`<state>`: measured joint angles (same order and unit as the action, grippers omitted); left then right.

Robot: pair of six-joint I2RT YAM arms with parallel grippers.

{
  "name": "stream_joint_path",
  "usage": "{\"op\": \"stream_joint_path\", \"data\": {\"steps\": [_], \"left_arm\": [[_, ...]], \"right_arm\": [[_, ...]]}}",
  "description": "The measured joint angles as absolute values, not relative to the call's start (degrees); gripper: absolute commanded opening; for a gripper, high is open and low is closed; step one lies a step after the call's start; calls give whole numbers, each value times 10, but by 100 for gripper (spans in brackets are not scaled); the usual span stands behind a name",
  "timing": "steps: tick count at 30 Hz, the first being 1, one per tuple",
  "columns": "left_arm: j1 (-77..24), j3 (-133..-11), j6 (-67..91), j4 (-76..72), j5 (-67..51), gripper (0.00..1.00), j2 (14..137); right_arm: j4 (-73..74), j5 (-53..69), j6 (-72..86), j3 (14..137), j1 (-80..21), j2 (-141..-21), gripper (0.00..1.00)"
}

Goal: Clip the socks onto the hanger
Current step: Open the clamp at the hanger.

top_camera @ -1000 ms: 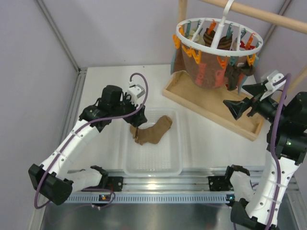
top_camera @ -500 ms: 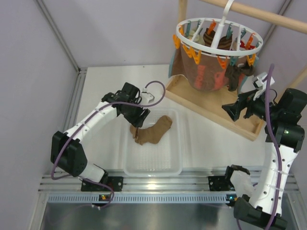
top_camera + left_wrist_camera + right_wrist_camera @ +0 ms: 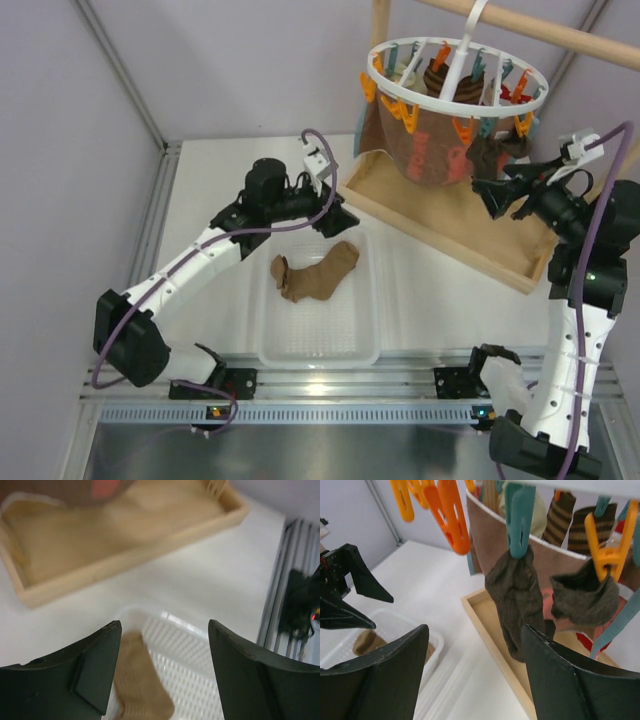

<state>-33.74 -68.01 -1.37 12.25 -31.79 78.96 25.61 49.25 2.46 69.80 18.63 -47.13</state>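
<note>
Well, the tan sock lies flat in the clear bin on the white surface. Nothing holds it. The left jaws hang over the bin's 12 o'clock edge. They are spread wide with nothing in them, and the sock is at 6 o'clock from them.

Up at 1 o'clock the hanger hangs over a wooden tray. A dark sock hangs from a teal peg, and a second dark sock hangs from an orange peg. The right jaws sit at the hanger's 4 o'clock side, near those two but not touching. They are wide open too and hold nothing.
</note>
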Motion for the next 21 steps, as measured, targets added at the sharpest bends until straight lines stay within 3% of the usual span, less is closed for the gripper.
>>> {"op": "stream_joint_path", "data": {"steps": [7,15,21], "left_arm": [[-401,-744,164,-258,-369,78,890],[-445,-946,265,-428,-373,75,1073],[-452,-1016,311,-513,-354,75,1158]], "right_arm": [[95,465,173,700,185,-486,67],[14,448,269,732,185,-531,65],[-11,448,307,740,185,-552,65]]}}
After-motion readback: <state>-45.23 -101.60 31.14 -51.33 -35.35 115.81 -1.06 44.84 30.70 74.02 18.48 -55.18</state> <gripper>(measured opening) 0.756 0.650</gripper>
